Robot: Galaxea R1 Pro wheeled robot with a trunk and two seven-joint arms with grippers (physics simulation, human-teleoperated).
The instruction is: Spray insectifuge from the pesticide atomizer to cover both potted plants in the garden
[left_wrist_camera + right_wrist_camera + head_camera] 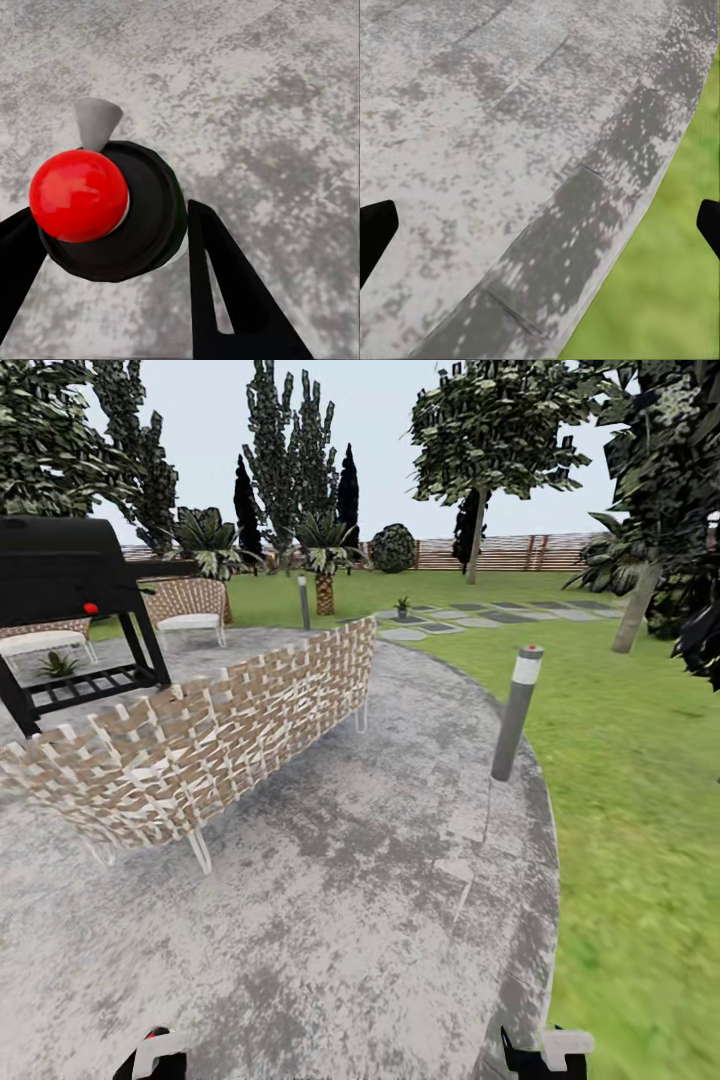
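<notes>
Potted plants [402, 604]: two small ones in view, one on the patio by the grill, the other standing far off on the lawn [640, 760] of the garden beside the pale stepping stones [480, 616], well apart from the robot. On the round stone patio [380, 880] there is one long woven sofa [200, 745], two woven chairs [190, 605] and one black grill [60, 575]. Two grey bollard lamps [515, 710] stand at the patio's edge, one near and one farther back.

Both arms hang low, pointing down at the patio. The right fingers [375, 232] are spread wide with nothing between them, over the patio's rim and the grass. The left fingers [225, 285] flank a black round object [150, 217] with a red ball [79, 195] on it; I cannot tell whether they grip it.
</notes>
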